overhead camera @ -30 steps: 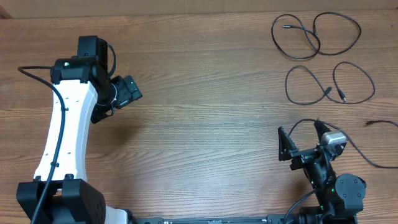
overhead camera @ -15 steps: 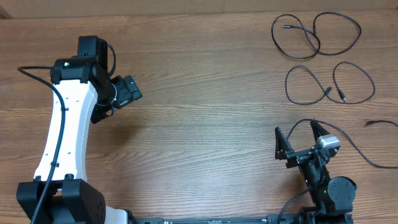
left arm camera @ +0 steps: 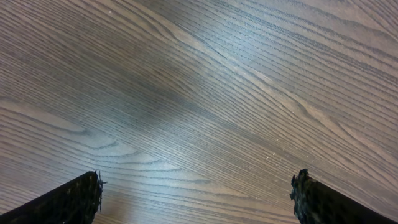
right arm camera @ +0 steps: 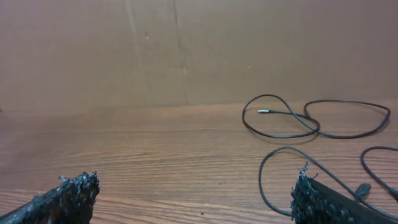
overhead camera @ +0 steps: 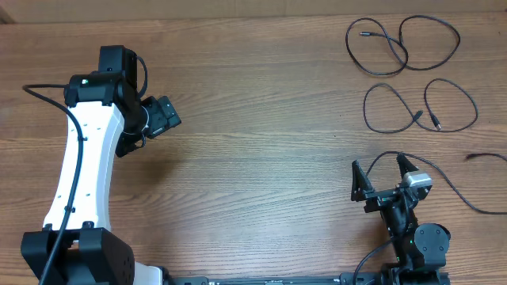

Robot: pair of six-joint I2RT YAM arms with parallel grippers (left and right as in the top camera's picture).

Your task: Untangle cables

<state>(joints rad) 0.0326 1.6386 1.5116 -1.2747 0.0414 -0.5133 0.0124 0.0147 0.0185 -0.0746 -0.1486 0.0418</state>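
Observation:
Two thin black cables lie in separate loops at the table's far right: one (overhead camera: 364, 34) with a silvery plug at the back, the other (overhead camera: 417, 116) nearer. The right wrist view shows the back loop (right arm camera: 264, 112) ahead and the nearer loop (right arm camera: 268, 163) curving down to my right finger (right arm camera: 323, 202). A third thin cord (overhead camera: 388, 153) arcs right beside my right gripper (overhead camera: 380, 174), which is open and empty. My left gripper (overhead camera: 162, 117) hovers at the left. In its wrist view the left gripper (left arm camera: 196, 199) is open over bare wood.
The wooden table (overhead camera: 261, 158) fills the view. Another short black cord end (overhead camera: 475, 157) lies at the right edge. A brown cardboard wall (right arm camera: 186, 50) stands behind the table's far side. The left arm's white link (overhead camera: 79, 174) stretches over the table's left side.
My right gripper has shifted slightly left and back toward its base. The left arm and the cables have not moved.

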